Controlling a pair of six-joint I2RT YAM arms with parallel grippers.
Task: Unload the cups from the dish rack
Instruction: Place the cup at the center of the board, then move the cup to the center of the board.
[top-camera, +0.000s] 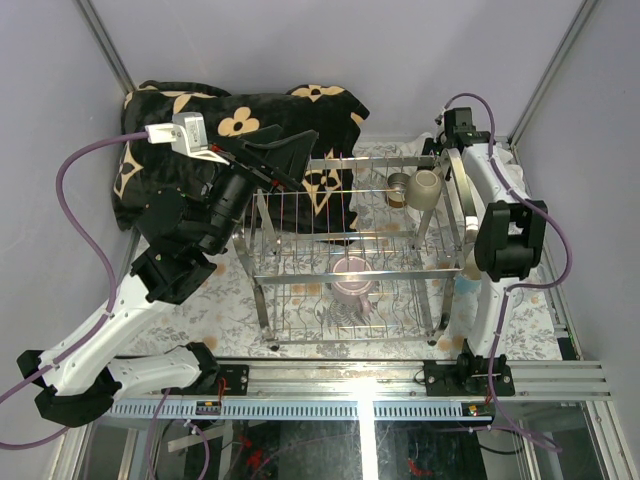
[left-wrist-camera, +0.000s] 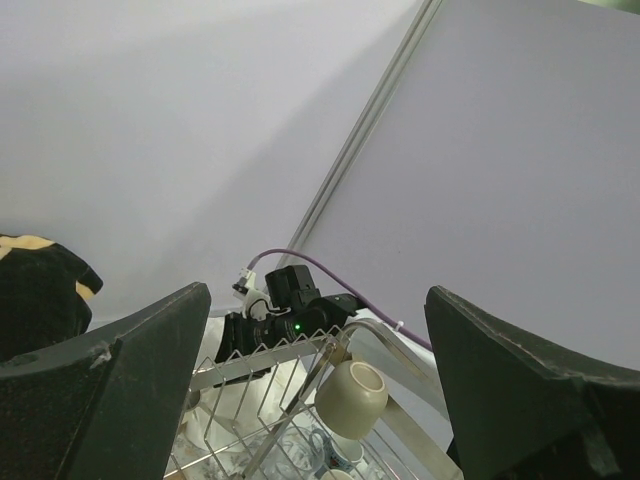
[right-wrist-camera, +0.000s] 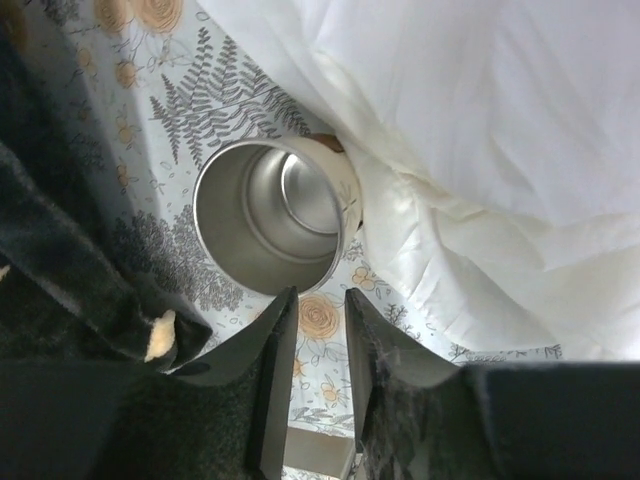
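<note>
Cups sit in the dish rack (top-camera: 300, 215), which stands in the middle on a flowered cloth (top-camera: 235, 295). We see a cream cup (top-camera: 426, 188) tipped over on the upper tier near the far right corner. A smaller dark-mouthed cup (top-camera: 398, 187) is just beside it on the left. A pink mug (top-camera: 352, 280) sits on the lower tier near the middle, behind the front wires.

Our left tool (top-camera: 272, 160) hangs over the rack's far left corner, its jaws wide apart with nothing between them. From its wrist view, upright tines and the top rail lie between it and the cream cup. A black blanket with beige flowers (top-camera: 220, 120) is heaped behind the rack, and one fold reaches under the rack.

Our right arm (top-camera: 490, 180) stands close along the rack's right end. The right tool (right-wrist-camera: 318, 300) points down, its jaws drawn almost together with only a slit between them, and it holds nothing. Just past its tips a cup with a grey metal inside (right-wrist-camera: 270, 215) rests on the flowered cloth, its mouth toward the camera. This cup touches white folds (right-wrist-camera: 480, 200) on one side; we cannot tell what they are.
</note>
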